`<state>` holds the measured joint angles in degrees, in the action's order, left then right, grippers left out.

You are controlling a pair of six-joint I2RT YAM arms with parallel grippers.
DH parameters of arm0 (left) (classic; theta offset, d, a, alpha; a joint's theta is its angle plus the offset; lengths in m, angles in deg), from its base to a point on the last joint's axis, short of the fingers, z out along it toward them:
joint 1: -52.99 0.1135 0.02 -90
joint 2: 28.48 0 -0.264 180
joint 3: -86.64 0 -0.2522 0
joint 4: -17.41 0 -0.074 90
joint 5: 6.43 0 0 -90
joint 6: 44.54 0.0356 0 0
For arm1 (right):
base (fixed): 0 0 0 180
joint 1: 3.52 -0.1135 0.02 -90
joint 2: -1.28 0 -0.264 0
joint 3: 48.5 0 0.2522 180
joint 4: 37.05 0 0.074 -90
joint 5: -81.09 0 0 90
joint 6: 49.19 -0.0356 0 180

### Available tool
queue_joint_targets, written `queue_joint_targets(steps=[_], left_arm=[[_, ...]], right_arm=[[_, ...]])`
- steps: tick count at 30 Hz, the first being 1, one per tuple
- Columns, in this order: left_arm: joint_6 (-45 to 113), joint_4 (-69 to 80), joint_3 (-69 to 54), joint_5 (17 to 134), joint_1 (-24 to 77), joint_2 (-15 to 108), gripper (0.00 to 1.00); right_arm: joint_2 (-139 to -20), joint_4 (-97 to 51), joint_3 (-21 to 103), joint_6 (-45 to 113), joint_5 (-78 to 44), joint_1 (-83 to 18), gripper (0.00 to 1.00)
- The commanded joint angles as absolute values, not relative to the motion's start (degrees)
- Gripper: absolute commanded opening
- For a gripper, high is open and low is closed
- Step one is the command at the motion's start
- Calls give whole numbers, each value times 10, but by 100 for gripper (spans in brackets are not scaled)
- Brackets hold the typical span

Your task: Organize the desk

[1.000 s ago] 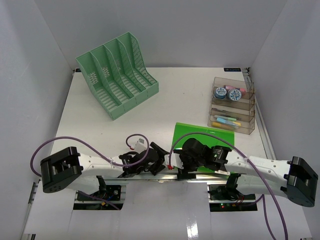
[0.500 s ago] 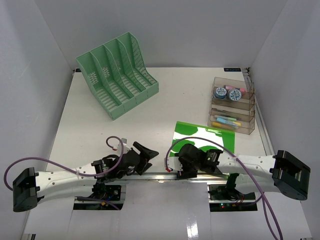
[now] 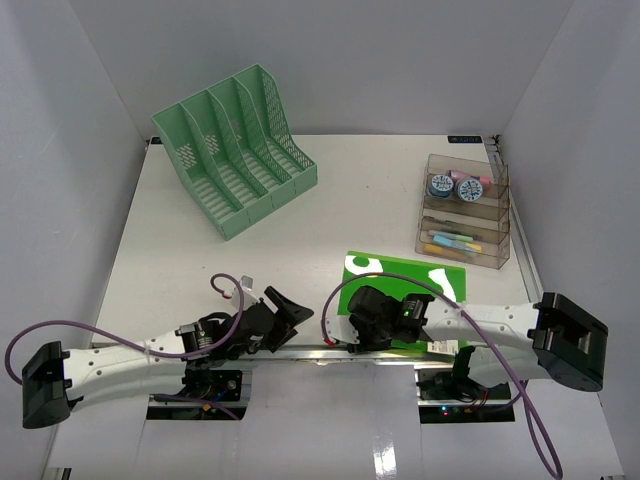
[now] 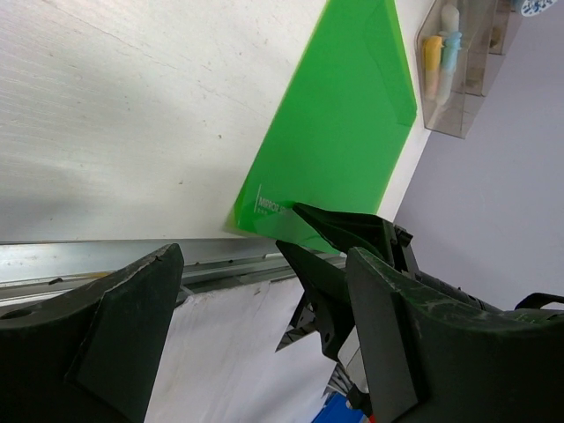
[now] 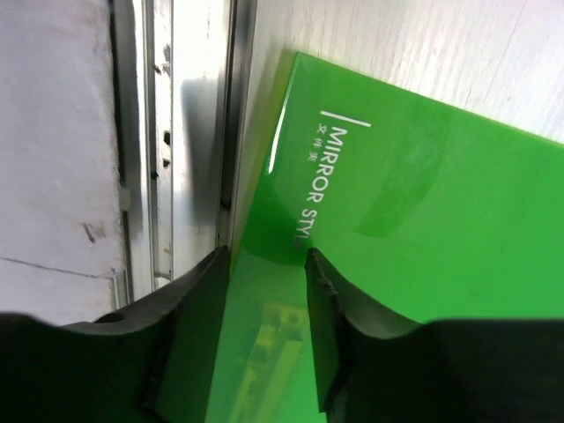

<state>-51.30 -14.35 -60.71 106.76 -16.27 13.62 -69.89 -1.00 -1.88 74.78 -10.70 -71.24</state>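
The white desk (image 3: 330, 200) holds a flat green folder (image 3: 400, 275) at its near right, by the silver front rail (image 3: 310, 352). My right gripper (image 3: 345, 330) straddles the folder's (image 5: 423, 176) near-left corner at the rail. Its jaws are narrowed with one finger above and one below the sheet, and a gap still shows at the right gripper (image 5: 264, 264). My left gripper (image 3: 295, 308) hovers low over the near edge, left of the folder (image 4: 335, 132). It is wide open, and the left gripper (image 4: 263, 264) holds nothing. The right fingers (image 4: 330, 233) show past it.
A mint green file rack (image 3: 235, 145) stands at the back left. A clear tiered organizer (image 3: 465, 215) with tape rolls and pens sits at the back right. Pale grey walls close in three sides. Purple cables loop over both arms.
My right gripper has lowered onto the folder's near-left corner and its jaws have narrowed round it. The left arm has swung left and up, its gripper still open.
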Motion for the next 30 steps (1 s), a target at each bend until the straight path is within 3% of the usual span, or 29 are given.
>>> queue_joint_targets(steps=[1, 8, 21, 24, 25, 30], left_arm=[[-487, -130, -623, 1058, -166, 109, 85], [-488, -115, -641, 1044, -166, 90, 86], [-606, -117, -691, 1051, -167, 71, 87], [-615, -122, -679, 1060, -166, 91, 87], [-618, -132, -672, 1066, -166, 95, 87], [-618, -205, -641, 1099, -166, 85, 87]], right_arm=[[-745, -16, 7, 744, -156, -731, 36], [-787, -28, 62, 751, -165, -747, 22], [-774, -69, 84, 765, -161, -746, 16], [-745, -53, 80, 770, -163, -746, 33], [-727, -40, 79, 774, -164, -747, 44], [-677, -8, 45, 798, -142, -747, 75]])
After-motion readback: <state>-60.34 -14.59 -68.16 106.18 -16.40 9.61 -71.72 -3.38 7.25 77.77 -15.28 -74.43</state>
